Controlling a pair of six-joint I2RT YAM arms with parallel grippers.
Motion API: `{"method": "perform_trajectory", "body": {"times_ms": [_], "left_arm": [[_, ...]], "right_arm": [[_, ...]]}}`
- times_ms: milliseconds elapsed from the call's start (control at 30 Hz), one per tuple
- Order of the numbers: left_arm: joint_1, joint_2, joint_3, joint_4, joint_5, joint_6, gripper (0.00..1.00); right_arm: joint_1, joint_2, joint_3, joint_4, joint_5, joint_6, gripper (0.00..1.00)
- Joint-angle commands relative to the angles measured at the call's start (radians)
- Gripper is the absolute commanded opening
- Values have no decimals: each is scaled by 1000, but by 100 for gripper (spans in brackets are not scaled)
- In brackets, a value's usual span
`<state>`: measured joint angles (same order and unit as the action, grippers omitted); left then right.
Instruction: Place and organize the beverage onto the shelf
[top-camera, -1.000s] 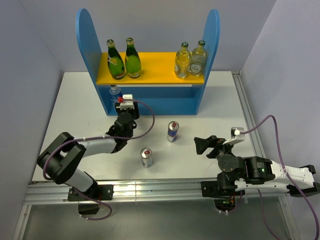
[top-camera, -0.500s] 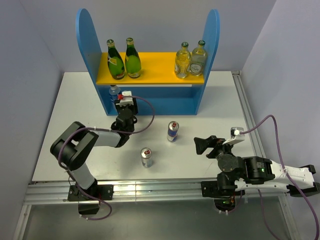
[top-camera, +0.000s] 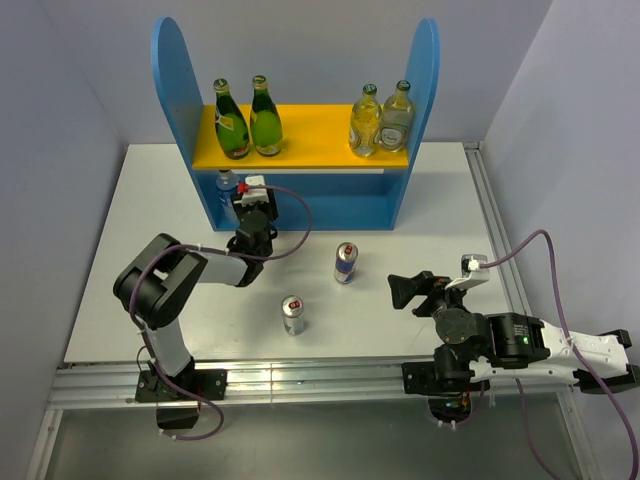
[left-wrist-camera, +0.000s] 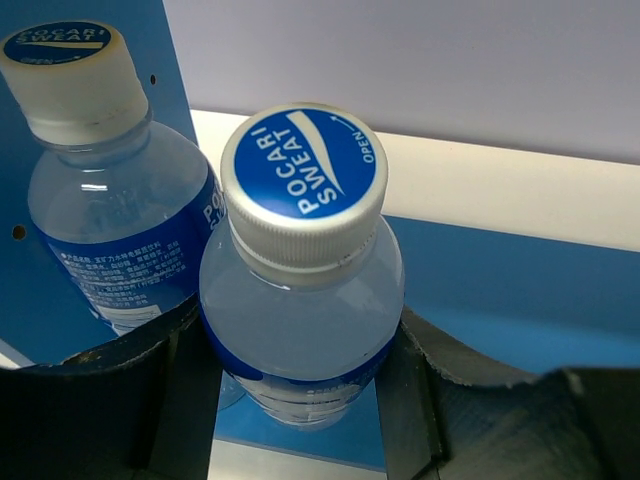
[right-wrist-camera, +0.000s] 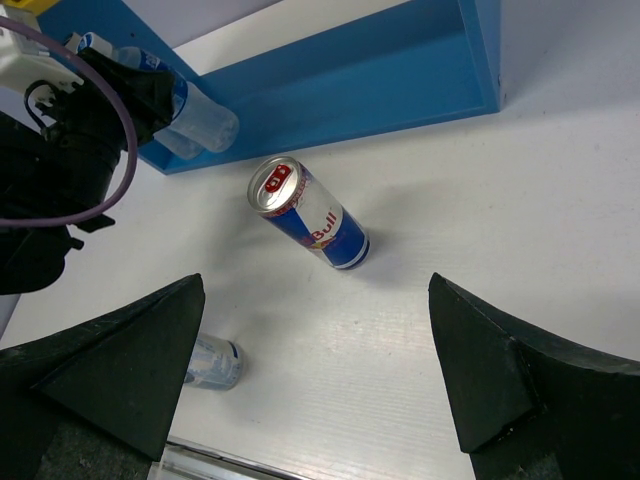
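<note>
Water bottle being clamped by left gripper; to be released upright on shelf, just beside second bottle.

Item: water bottle, blue "Pocari Sweat" cap facing the lens | Holder: left gripper clasping its body, dark fingers pressing on either side | Neighbour: second water bottle sitting just beside it at left, backing onto blue shelf

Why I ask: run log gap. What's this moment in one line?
left gripper: shut on Pocari Sweat bottle at shelf lower level | right gripper: open, empty | Red Bull can, second can: on table
</note>
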<state>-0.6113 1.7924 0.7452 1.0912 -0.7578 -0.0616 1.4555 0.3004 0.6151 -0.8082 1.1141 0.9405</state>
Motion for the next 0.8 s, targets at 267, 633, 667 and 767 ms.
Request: {"method": "perform_trajectory", "body": {"times_ms": [267,633,667,767], "left_arm": [[28,-37,92,55,32,-44,65],[30,-80,69,4,51,-66,98],[28,-90,65,-7,49,-73,99],[21,-139,57,-72,38,-89,99]], "right_arm": [[5,-1,-2,15,27,9,100],[5,-20,-6,21,24,4,100],[5,-20,-6,20,24,3,100],[5,-15,-3,17,26,6,100]]}}
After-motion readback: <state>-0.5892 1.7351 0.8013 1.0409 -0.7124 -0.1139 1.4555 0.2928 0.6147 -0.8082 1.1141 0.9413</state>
